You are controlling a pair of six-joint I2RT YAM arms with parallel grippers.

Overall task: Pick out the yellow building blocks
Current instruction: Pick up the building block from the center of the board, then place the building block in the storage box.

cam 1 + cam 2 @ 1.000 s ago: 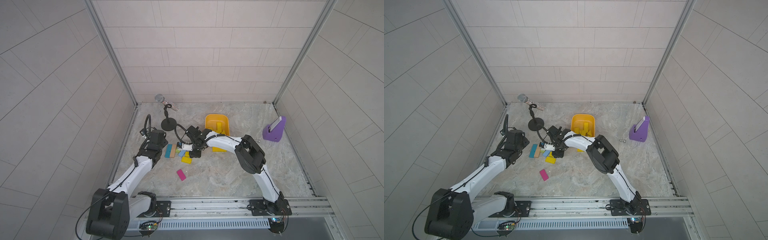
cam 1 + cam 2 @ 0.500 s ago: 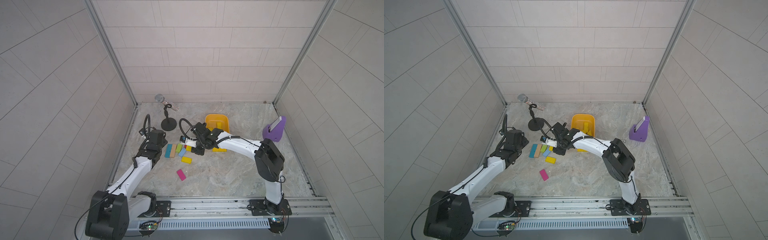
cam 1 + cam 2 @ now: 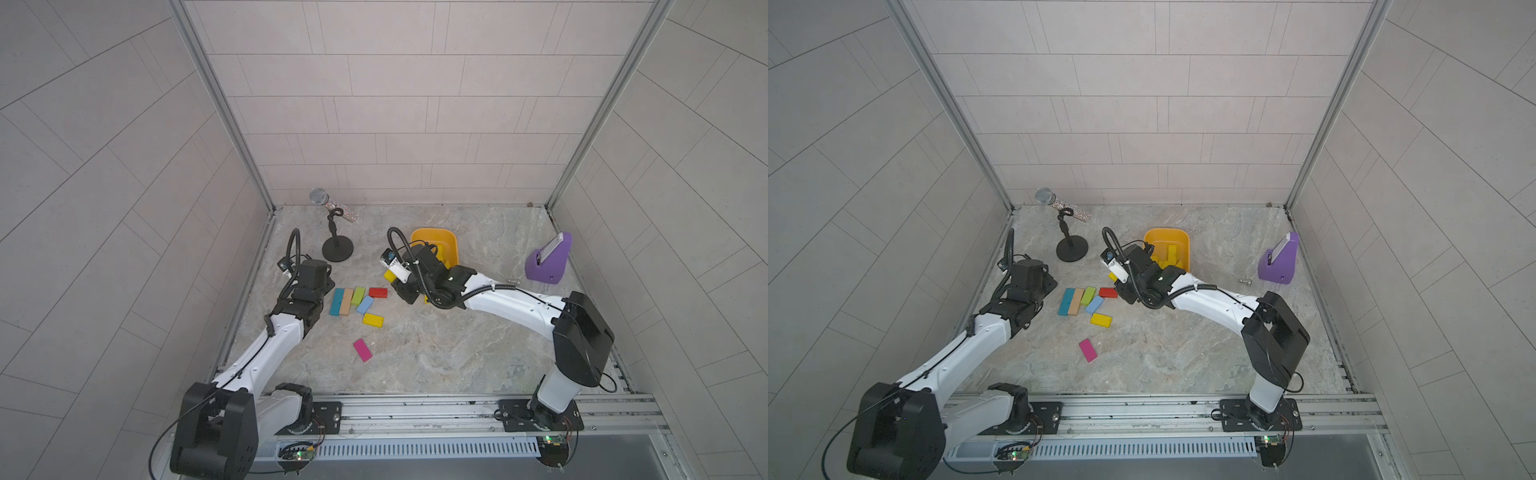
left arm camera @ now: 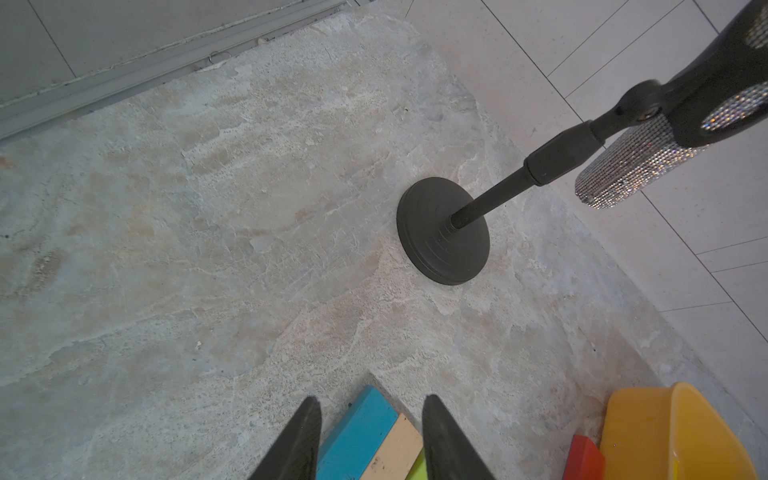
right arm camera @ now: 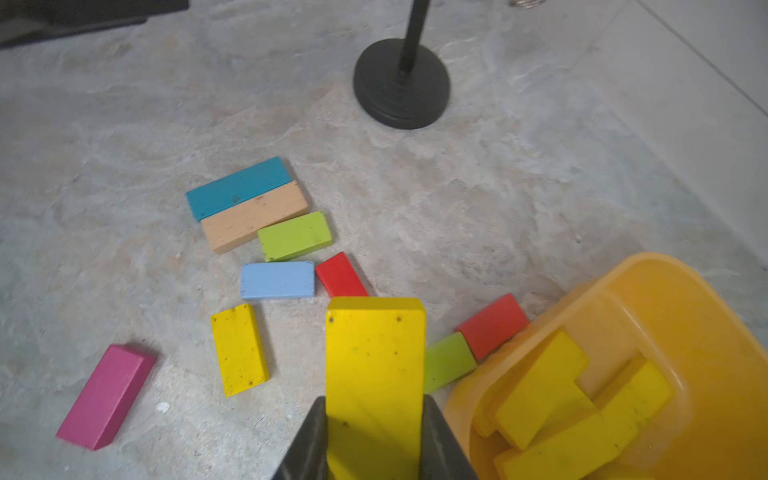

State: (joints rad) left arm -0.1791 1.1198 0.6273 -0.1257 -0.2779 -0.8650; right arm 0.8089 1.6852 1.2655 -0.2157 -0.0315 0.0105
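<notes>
Yellow flat wooden block (image 5: 374,353) is being pinched across its width by the right gripper (image 5: 374,401), long axis running straight out past the fingertips; the orange-yellow plastic tub (image 5: 706,332), already holding yellow bars (image 5: 540,386), is sitting just beside the block. The left gripper (image 4: 372,398) is hovering farther from the tub, fingers parted, gripping nothing
</notes>
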